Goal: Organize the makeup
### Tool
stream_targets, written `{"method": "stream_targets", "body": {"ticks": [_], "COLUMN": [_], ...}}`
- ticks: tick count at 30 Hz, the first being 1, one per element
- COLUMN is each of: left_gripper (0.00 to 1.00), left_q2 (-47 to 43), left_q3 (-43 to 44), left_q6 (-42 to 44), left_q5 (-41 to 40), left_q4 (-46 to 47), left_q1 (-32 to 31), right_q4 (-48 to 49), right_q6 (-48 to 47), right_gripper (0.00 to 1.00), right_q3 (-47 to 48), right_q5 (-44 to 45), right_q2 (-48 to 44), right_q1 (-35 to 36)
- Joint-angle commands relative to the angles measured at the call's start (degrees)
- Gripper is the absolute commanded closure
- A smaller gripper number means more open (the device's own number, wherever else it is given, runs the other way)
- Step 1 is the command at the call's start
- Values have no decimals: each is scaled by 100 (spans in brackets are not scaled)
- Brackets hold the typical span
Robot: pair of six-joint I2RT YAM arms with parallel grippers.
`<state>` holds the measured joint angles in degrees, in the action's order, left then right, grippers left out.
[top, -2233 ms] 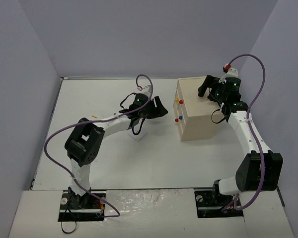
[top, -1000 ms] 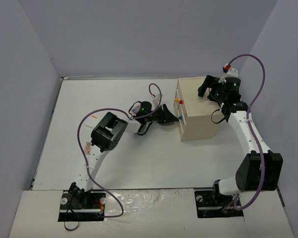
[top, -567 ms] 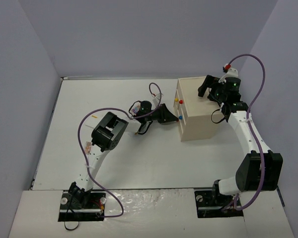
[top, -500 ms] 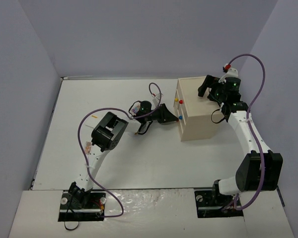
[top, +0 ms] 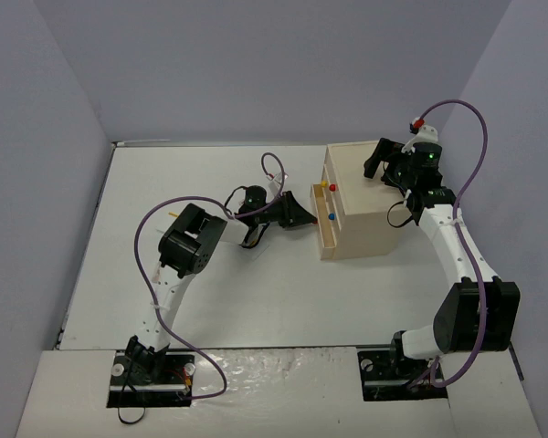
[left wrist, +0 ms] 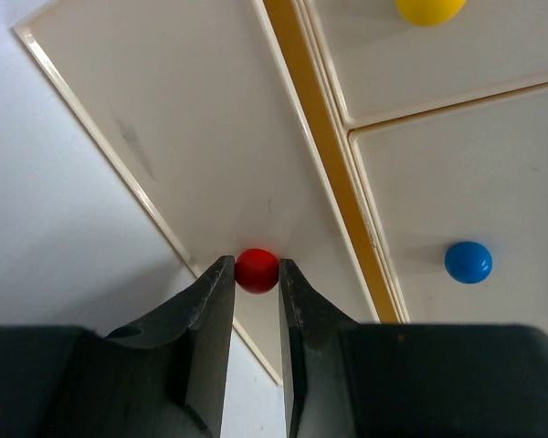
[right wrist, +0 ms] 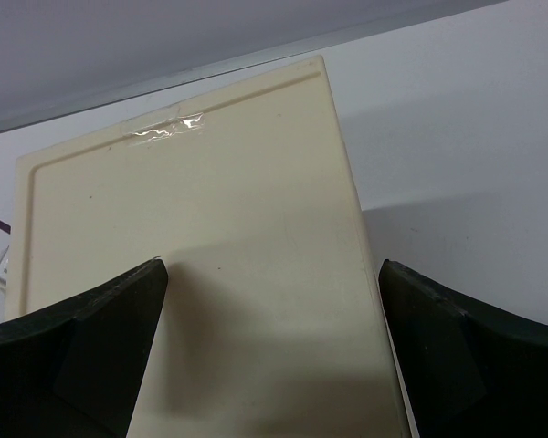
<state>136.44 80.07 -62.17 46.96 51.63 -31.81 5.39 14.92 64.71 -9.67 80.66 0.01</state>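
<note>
A: Top view. What was noted of the makeup?
B: None was made out for certain. Only a thin yellowish sliver (top: 173,211) was seen on the table (top: 119,274), well apart from both grippers. The left gripper (top: 303,214) was found at the front of the drawer box (top: 370,214), whose near drawer (top: 327,243) stood part-way out. The right gripper (top: 381,162) was held over the box top.
A: Left wrist?
B: The fingers (left wrist: 205,310) were seen clamped on a red knob (left wrist: 257,271), touched on both sides. A blue knob (left wrist: 468,262) and a yellow knob (left wrist: 429,7) were left free. No makeup was shown.
A: Right wrist?
B: The fingers were spread wide above the box top, with nothing between them.
A: Handling?
B: The makeup was judged small and light, some of it brittle, thin pieces apt to roll. Hold was advised across narrow edges, long pieces at mid-length.
</note>
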Motion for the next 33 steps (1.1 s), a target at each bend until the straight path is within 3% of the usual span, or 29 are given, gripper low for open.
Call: {"method": "stream_targets", "body": {"ticks": [1,14,30,33], "left_gripper": [100,100,100,93], "left_q2": [-689,-1212,-1308,-1350], "left_q3": [-59,-523,-844,-790], "left_q6": [121,852,883,783], "left_q5": [194,336,318,340], "left_q4": [138,-878,-980,-983], "left_q1": [192,531,685,694], "right_q4": [-257,-266,-266,-295], "right_q6": [-24,-57,-107,-148], "right_gripper": [2,2,2,2], "right_q3": [-169,-195,-153,23], "right_q5": [309,345,180,-121], "right_q2": [11,75,29,46], "right_q1": [29,-175,-261,-265]}}
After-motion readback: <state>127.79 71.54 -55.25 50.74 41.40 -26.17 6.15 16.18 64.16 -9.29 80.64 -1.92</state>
